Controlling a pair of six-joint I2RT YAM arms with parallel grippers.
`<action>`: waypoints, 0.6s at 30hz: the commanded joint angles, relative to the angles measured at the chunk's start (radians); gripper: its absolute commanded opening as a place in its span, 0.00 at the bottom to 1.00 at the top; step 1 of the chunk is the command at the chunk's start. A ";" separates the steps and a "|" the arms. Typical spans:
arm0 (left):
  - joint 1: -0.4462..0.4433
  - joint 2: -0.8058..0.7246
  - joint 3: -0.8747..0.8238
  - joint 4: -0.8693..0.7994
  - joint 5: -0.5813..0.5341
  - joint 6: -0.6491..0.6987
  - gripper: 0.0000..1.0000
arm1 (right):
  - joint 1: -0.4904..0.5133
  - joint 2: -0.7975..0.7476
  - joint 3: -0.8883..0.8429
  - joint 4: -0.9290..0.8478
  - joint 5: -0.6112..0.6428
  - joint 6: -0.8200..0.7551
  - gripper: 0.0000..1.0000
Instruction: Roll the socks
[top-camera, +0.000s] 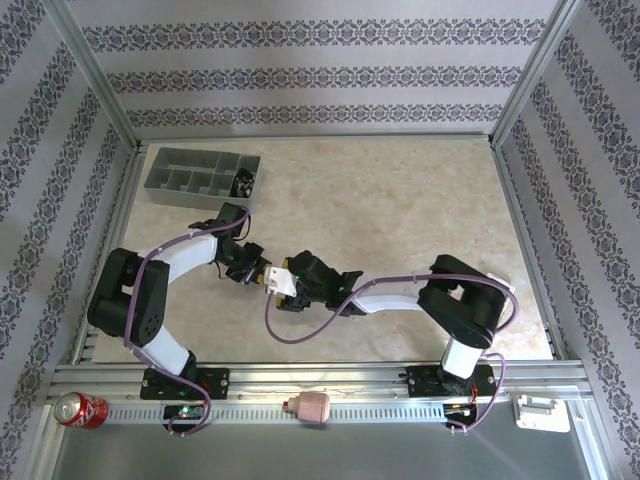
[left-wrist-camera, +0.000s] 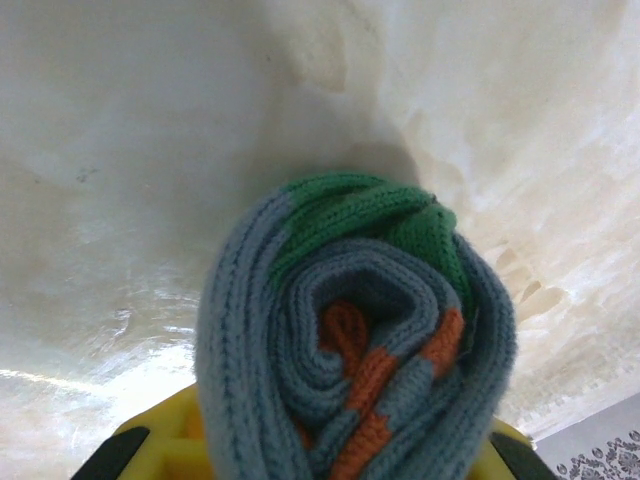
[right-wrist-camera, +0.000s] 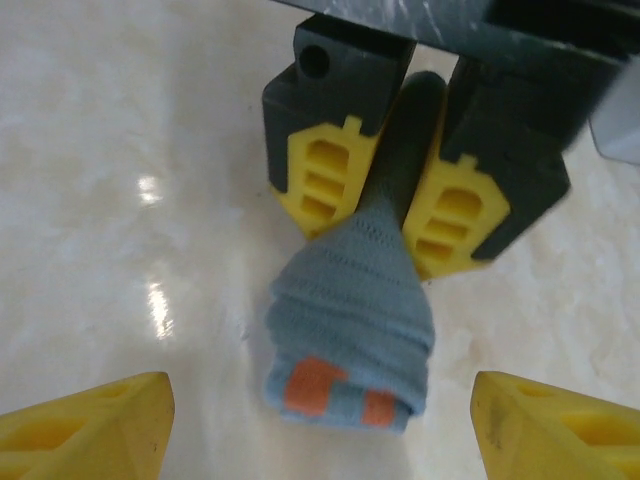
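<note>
L gripper (right-wrist-camera: 390, 200) is clamped on the blue-grey sock (right-wrist-camera: 350, 310), yellow pads (right-wrist-camera: 325, 180) squeezing its narrow end. From the L wrist cam the sock is a tight spiral roll, green band on the outside, orange patches toward the core. Can't tell if it touches the table (top-camera: 400, 190). R gripper (top-camera: 285, 288) faces the roll w/ fingertips (right-wrist-camera: 90, 425) spread wide at 7 and 5 o'clock, gripping nothing. In top view both wrists meet approx 8 o'clock of table centre. Grey compartment tray (top-camera: 200, 175) sits at 10 o'clock, red can (top-camera: 78, 410) at the 7 o'clock corner.
</note>
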 joint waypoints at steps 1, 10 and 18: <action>-0.001 0.073 -0.017 -0.119 -0.045 0.018 0.00 | 0.004 0.066 0.076 0.029 0.118 -0.071 0.77; 0.014 0.073 -0.028 -0.056 -0.013 0.005 0.03 | -0.015 0.178 0.149 -0.073 0.081 -0.005 0.40; 0.047 0.034 -0.065 0.071 0.061 -0.019 0.32 | -0.056 0.192 0.122 -0.184 -0.014 0.081 0.09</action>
